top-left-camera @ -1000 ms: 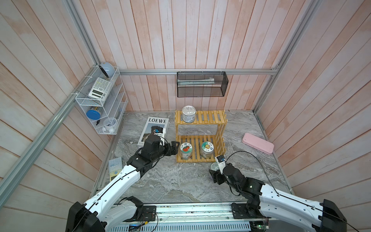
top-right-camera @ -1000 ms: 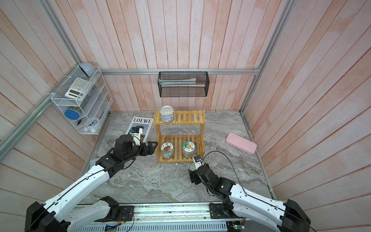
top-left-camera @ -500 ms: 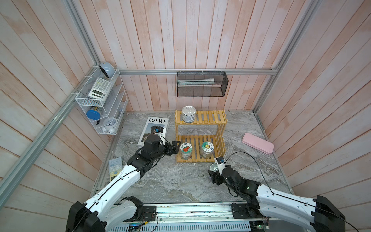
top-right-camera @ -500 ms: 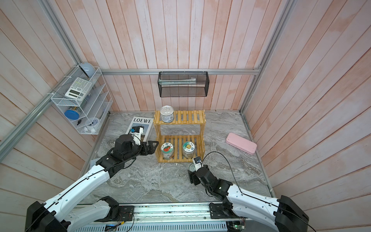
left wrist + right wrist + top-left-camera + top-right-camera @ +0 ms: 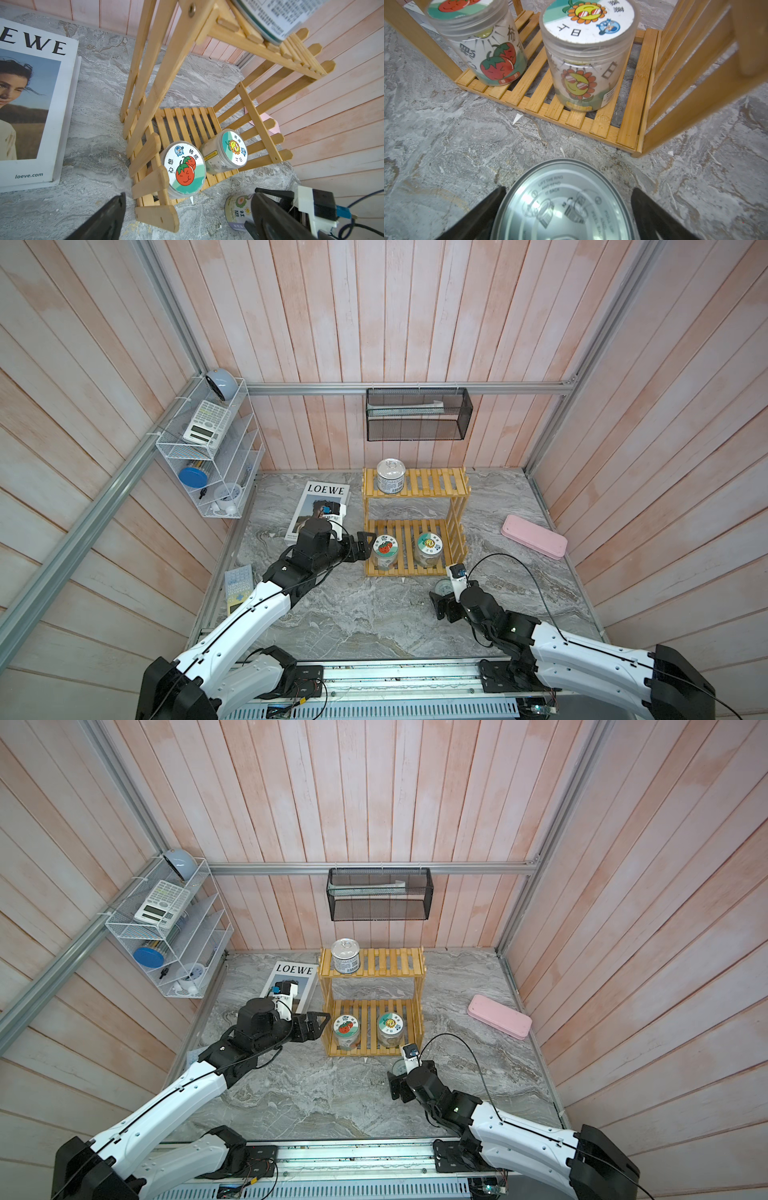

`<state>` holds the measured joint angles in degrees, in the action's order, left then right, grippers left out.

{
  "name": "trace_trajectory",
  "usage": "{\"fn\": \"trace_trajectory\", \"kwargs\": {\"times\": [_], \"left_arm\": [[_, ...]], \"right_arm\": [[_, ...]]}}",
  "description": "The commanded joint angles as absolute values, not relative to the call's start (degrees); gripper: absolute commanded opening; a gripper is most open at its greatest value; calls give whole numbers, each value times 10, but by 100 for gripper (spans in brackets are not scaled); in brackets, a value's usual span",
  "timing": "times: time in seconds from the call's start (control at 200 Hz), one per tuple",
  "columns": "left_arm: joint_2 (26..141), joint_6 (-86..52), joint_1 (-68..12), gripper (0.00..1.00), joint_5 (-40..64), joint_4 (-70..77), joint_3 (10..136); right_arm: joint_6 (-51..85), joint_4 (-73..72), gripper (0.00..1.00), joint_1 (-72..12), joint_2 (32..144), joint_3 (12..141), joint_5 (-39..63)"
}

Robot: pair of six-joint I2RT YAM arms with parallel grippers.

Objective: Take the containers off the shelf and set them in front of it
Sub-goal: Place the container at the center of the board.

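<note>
Since the tin can (image 5: 236,212) stands on the counter (image 5: 353,614) before the shelf (image 5: 428,483), the right hand (image 5: 566,193) gapes around it; the left hand (image 5: 368,546), also apart, faces the tomato jar (image 5: 384,548).

The right gripper (image 5: 568,190) has spread its jaws wider than a second ago. They stand on both sides of the tin can (image 5: 443,585), in the lower middle of both top views. In the right wrist view, at the lower right, one finger (image 5: 652,214) is now clear of the can's rim, and a strip of the marble top (image 5: 446,135) shows between them. The left gripper (image 5: 366,546) has crept slightly to the right, closer to the tomato jar (image 5: 385,546).
</note>
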<state>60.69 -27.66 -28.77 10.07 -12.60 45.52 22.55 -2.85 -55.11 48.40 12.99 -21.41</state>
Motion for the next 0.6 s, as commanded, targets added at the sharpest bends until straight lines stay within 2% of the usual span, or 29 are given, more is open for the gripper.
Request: {"fn": "trace_trajectory", "kwargs": {"times": [0.0,0.32,0.595], "left_arm": [[591,-268,-286,100,99,-143,473],[603,-185,-288,100,83,-250,599],[686,-129,-321,100,20,-357,778]], "right_arm": [[239,-9,98,-555,466,130,-236],[235,109,98,-555,360,193,-245],[236,194,98,-555,358,273,-228]]}}
